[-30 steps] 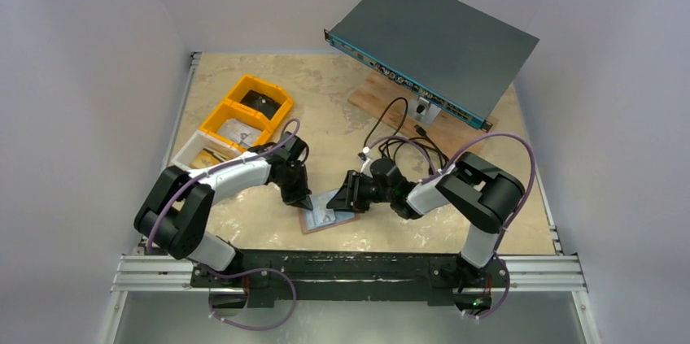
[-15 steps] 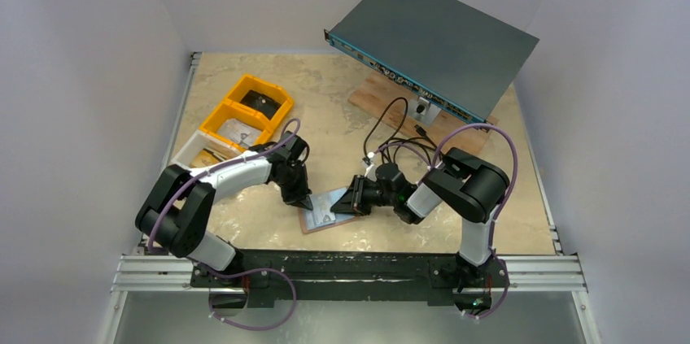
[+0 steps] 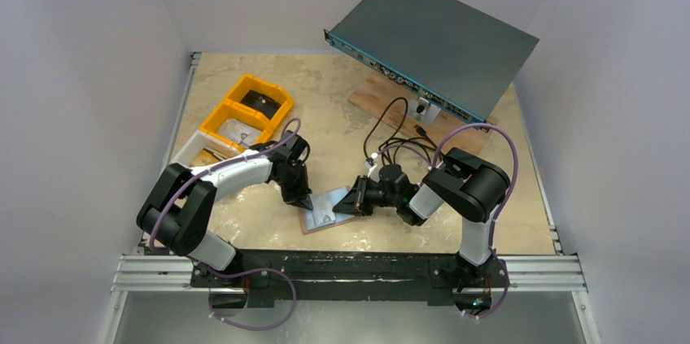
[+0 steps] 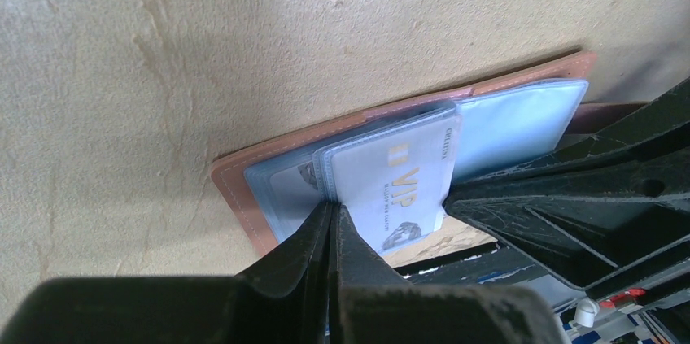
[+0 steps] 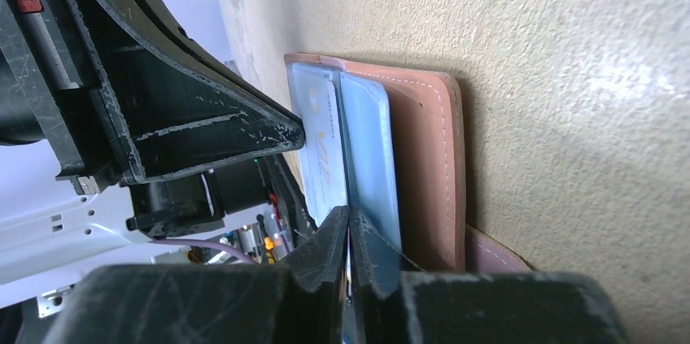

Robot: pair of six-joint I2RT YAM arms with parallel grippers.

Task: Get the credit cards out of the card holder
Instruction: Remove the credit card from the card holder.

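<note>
Widest before me is the pale mottled counter (image 3: 342, 92). At its far right a flat grey equipment box (image 3: 435, 35) rests tilted on a wooden board (image 3: 368, 92), with black cables (image 3: 399, 137) trailing from its front edge toward my right arm. At the far left stand two yellow bins (image 3: 248, 112) with a white bin (image 3: 191, 149) just beside them.

Near the counter's front edge, between my two arms, the card holder (image 4: 236, 189) lies open and flat, tan leather outside, pale blue-grey sleeves inside. A pale credit card (image 4: 399, 189) marked VIP in gold sits inside the top sleeve.

My left claw (image 4: 334, 210) is pressed together, its tip down against the holder at the near edge of that card. My right claw (image 5: 348, 214) comes in low from the opposite side, its fingers also pressed together, right at the seam where the VIP card meets the next sleeve. I cannot tell whether the card's edge is nipped between them. The two claws are close, almost meeting over the holder.
</note>
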